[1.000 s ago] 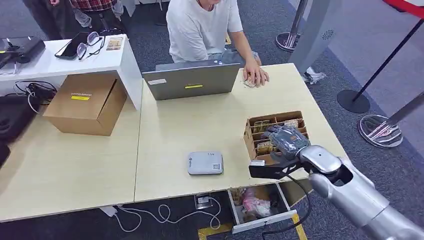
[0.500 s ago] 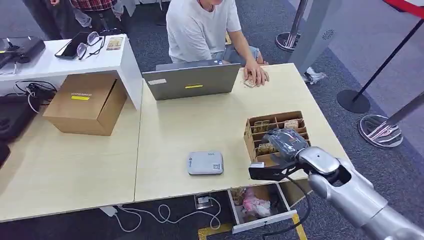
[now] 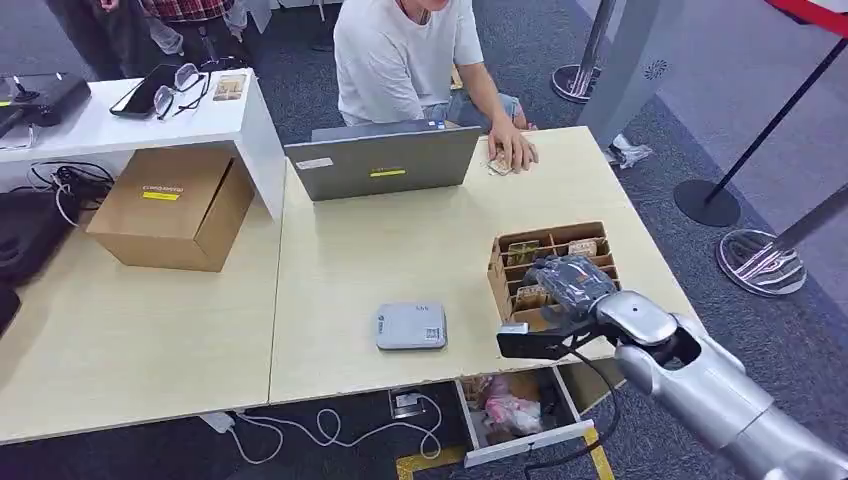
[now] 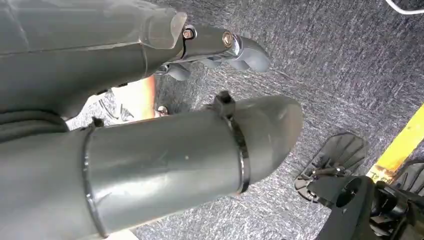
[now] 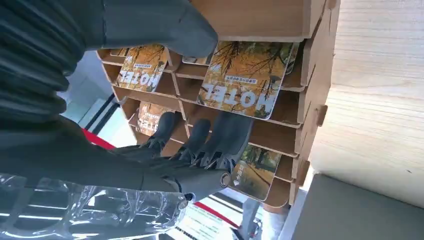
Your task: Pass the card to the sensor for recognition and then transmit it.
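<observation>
A brown slotted card box (image 3: 495, 275) stands near the table's right edge, with several orange hotel cards standing in its slots. My right hand (image 3: 568, 281) is over the box's near half, reaching down into it. In the right wrist view the thumb (image 5: 165, 30) lies at one side of a large hotel card (image 5: 245, 77), and the dark fingers (image 5: 220, 135) sit in the slot on its other side. The card still stands in its slot. The grey-white sensor (image 3: 411, 326) lies flat on the table to the left of the box. My left hand (image 4: 235, 50) hangs over carpet, holding nothing.
A person sits behind a grey laptop (image 3: 385, 160) at the table's far edge, one hand (image 3: 512, 150) resting on the table. A cardboard box (image 3: 170, 205) and a white shelf (image 3: 130, 115) are on the left. An open drawer (image 3: 510, 405) hangs under the table's front edge. Stanchion bases (image 3: 760, 262) stand to the right.
My right hand has sunk slightly lower into the card box. The person, the sensor and the box have stayed in place.
</observation>
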